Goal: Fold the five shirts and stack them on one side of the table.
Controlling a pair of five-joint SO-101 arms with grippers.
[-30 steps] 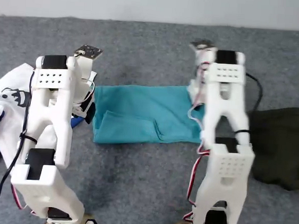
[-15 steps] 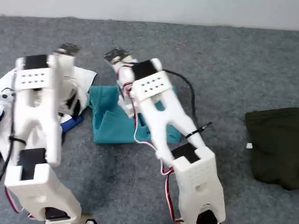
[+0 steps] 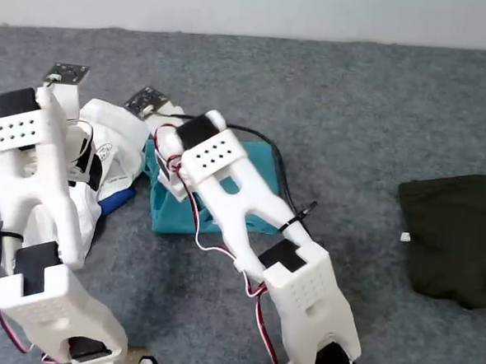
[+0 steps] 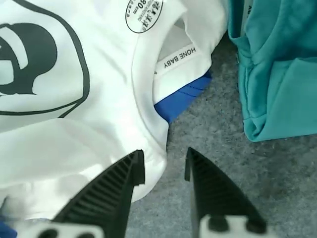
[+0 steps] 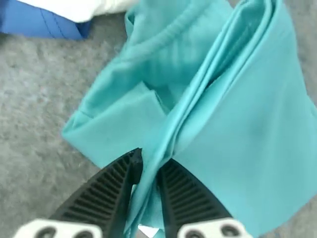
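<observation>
Right gripper (image 5: 148,162): clamped on teal shirt (image 5: 247,124).
Left gripper (image 4: 165,159): apart.
Fold: we should lay edges flush before releasing.

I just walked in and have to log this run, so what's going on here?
The right gripper is shut on a doubled-over fold of the teal cotton shirt, which lies bunched near the table's left side. The left gripper hangs open over the edge of the white printed shirt, with a blue garment peeking out beneath it. A dark green shirt lies apart on the right of the grey felt table.
</observation>
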